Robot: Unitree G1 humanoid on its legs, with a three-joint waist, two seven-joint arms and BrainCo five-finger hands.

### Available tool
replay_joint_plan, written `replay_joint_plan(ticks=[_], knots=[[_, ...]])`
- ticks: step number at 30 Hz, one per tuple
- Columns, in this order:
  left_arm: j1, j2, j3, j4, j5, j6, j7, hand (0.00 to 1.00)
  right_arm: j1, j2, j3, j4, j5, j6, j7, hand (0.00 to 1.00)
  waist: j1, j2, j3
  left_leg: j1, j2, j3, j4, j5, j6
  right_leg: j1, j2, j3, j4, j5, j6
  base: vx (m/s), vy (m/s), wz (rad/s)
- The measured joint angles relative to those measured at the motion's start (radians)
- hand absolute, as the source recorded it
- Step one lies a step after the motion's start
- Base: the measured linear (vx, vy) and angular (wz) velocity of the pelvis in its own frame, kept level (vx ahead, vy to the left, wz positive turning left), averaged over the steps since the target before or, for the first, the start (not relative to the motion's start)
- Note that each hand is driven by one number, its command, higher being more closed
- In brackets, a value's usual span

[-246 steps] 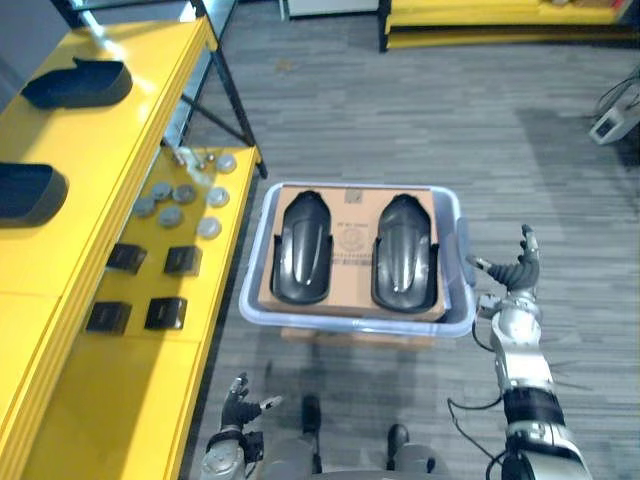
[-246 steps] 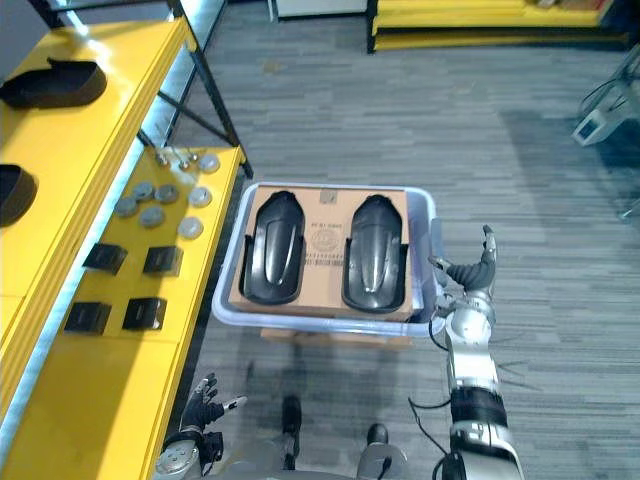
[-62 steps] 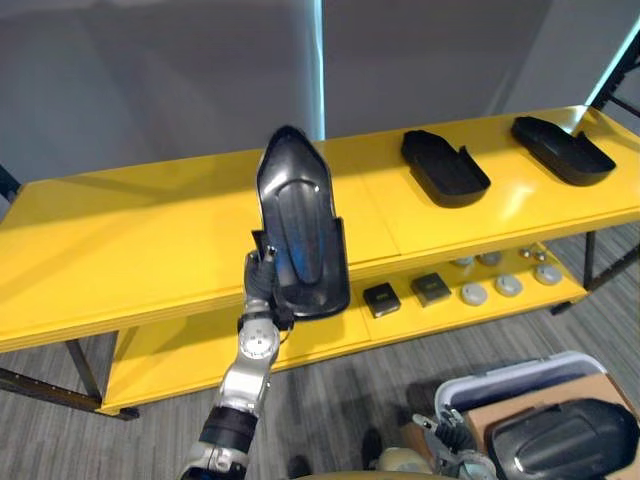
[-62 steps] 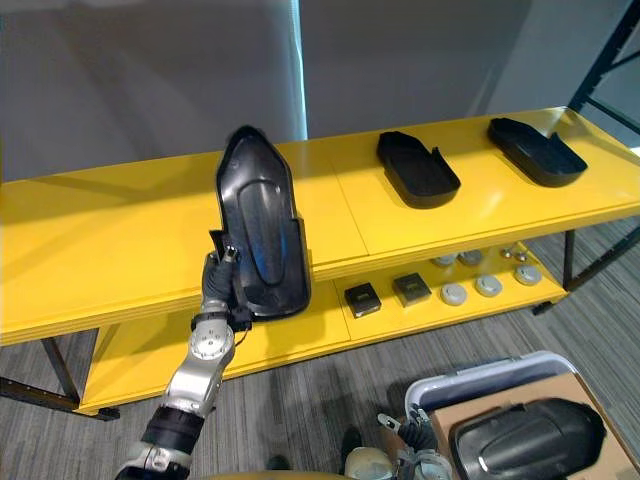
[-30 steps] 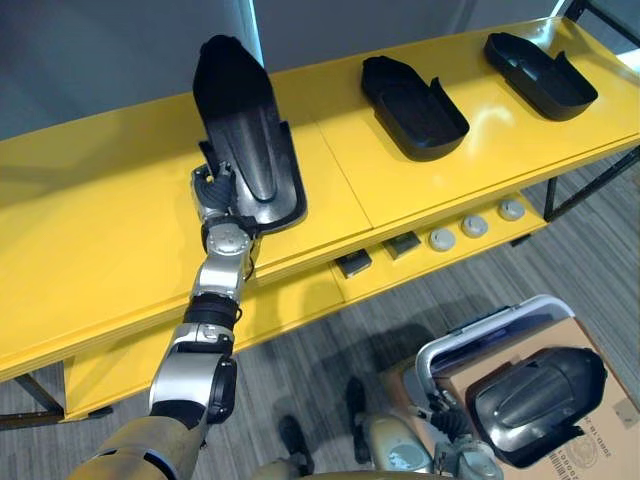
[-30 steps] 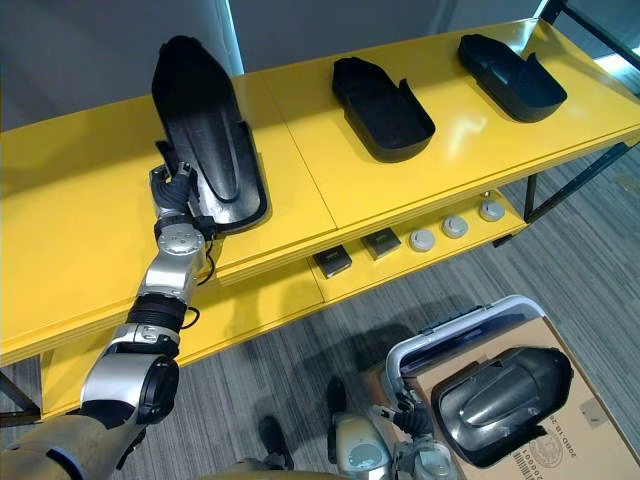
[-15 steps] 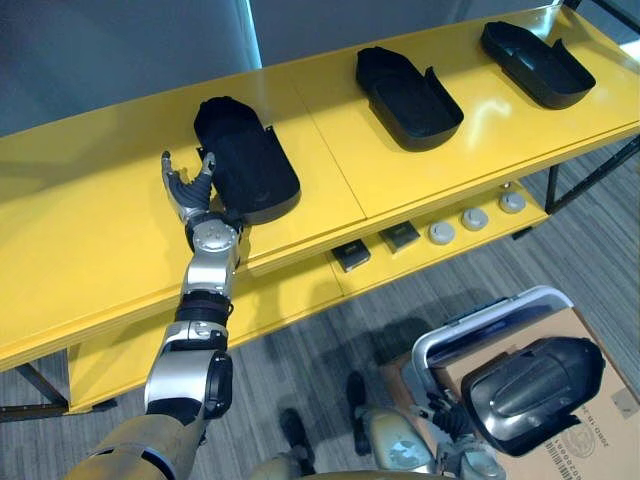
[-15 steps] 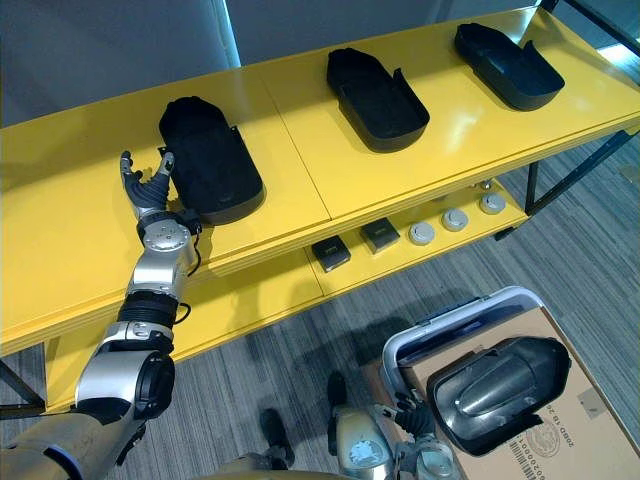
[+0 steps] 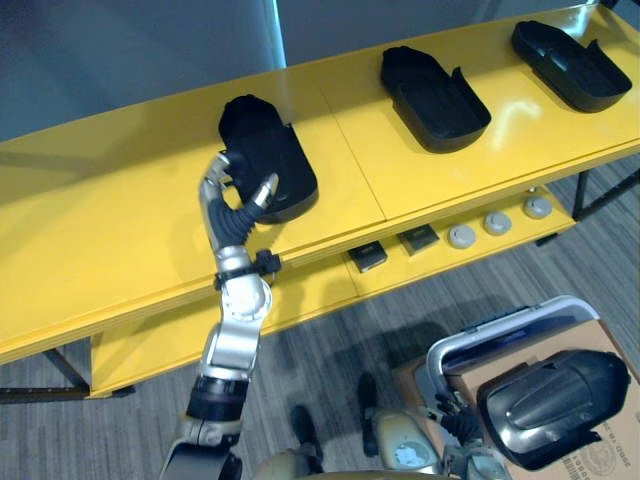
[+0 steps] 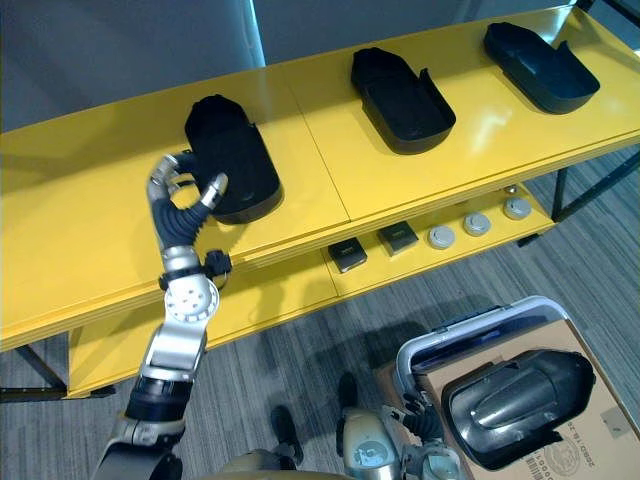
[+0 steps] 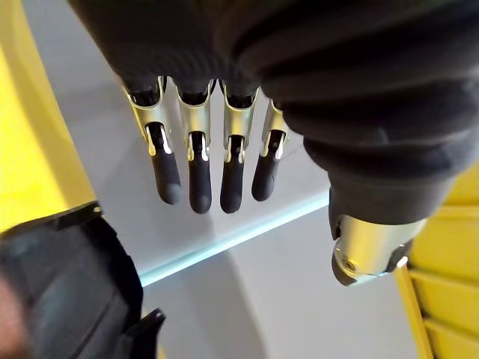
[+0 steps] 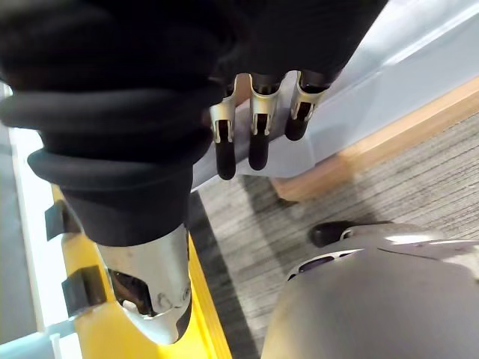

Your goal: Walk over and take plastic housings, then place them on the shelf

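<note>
My left hand [image 9: 232, 210] hangs over the yellow shelf [image 9: 120, 230], fingers loose and spread, holding nothing. It is just beside the 7 o'clock end of a black plastic housing [image 9: 275, 165] lying on the top board. Two more housings [image 9: 435, 85] sit toward 1 and 2 o'clock. My right hand [image 12: 256, 142], fingers straight, is low at 5 o'clock by the bin [image 9: 470, 345], where another housing [image 9: 555, 405] lies on cardboard [image 9: 600, 455].

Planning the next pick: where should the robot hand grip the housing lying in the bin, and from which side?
Likely the rim at the housing's end nearest the robot, coming from above with the right robot hand, beside the bin. It lies open side up on cardboard; the smooth curved inside offers little to pinch, the edge does.
</note>
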Motion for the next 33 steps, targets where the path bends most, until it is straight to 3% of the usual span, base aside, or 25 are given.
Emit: replay_joint_plan(ticks=[6,11,24,33], knots=[[0.01,0.003,-0.072,0.06,0.043,-0.021,-0.065,1.0,-0.009,0.0,0.003,0.006,0.0,0.002,-0.001,0.0,-0.004,0.009,-0.006,-0.002,0.005,0.01,0.001,0.005,-0.006,0.0,0.005,0.001,-0.01,0.01,-0.007,0.02,-0.011,-0.03],[0.01,0.018,-0.101,0.137,0.06,-0.018,-0.07,1.0,-0.023,0.0,0.004,0.032,-0.001,0.004,-0.002,0.0,-0.005,0.009,-0.007,-0.002,0.005,0.024,0.006,0.009,-0.001,0.0,0.006,0.008,-0.017,0.015,-0.004,0.04,0.004,-0.04],[-0.111,0.041,-0.086,0.294,0.083,0.057,-0.063,1.0,-0.051,-0.001,0.007,0.03,-0.002,0.011,-0.002,0.0,-0.021,0.005,-0.017,-0.015,0.005,0.062,0.005,-0.003,-0.006,-0.017,0.015,0.043,-0.044,0.034,-0.001,0.0,0.003,-0.09],[-0.292,0.059,-0.05,0.429,0.084,0.087,-0.061,1.0,-0.053,0.0,0.011,0.001,-0.003,0.01,-0.001,0.0,-0.033,0.004,-0.017,-0.042,0.004,0.084,0.006,-0.002,-0.006,-0.057,0.017,0.064,-0.035,0.041,-0.004,0.02,0.002,-0.07]])
